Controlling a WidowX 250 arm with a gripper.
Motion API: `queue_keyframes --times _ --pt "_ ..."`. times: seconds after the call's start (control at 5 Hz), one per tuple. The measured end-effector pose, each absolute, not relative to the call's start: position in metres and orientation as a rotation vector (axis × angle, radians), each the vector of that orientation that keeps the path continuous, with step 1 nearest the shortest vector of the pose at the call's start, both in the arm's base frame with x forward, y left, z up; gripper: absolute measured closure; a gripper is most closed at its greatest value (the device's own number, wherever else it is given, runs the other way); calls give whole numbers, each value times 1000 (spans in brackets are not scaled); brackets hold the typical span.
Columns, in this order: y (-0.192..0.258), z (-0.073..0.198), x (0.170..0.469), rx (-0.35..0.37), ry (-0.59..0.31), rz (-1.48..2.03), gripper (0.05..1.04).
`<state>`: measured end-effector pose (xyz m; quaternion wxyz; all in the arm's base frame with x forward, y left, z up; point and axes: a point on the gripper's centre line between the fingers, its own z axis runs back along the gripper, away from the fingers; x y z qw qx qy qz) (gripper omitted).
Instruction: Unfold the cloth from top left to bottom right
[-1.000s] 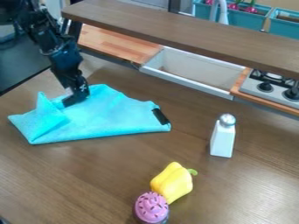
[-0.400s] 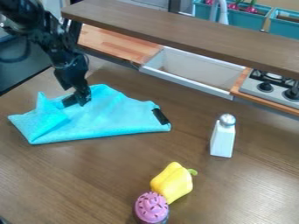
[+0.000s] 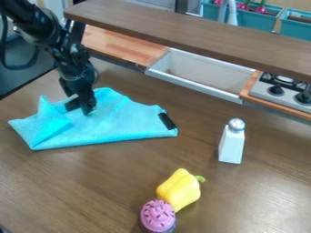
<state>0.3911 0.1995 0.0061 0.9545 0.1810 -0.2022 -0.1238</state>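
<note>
Currently, black two-finger gripper (image 3: 80, 108) is over the upper left part of the turquoise cloth (image 3: 115, 120), fingers apart, not clenched. Cloth lies on the brown wood-grain tabletop (image 3: 115, 186), left of center, partly folded; raised flap at its left end, black patch (image 3: 167, 121) at its right end. White shaker with silver cap (image 3: 231, 144) stands right of cloth, well apart. Yellow toy bell pepper (image 3: 180, 190) and purple-topped toy cupcake (image 3: 158, 216) sit close together, nearer the camera.
</note>
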Motion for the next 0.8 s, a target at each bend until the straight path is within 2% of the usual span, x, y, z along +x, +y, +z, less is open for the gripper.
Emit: queue_keyframes --times 0.6,0.8 --pt "206 4 397 384 -401 -236 85" --pt "210 9 401 396 -413 -227 124"
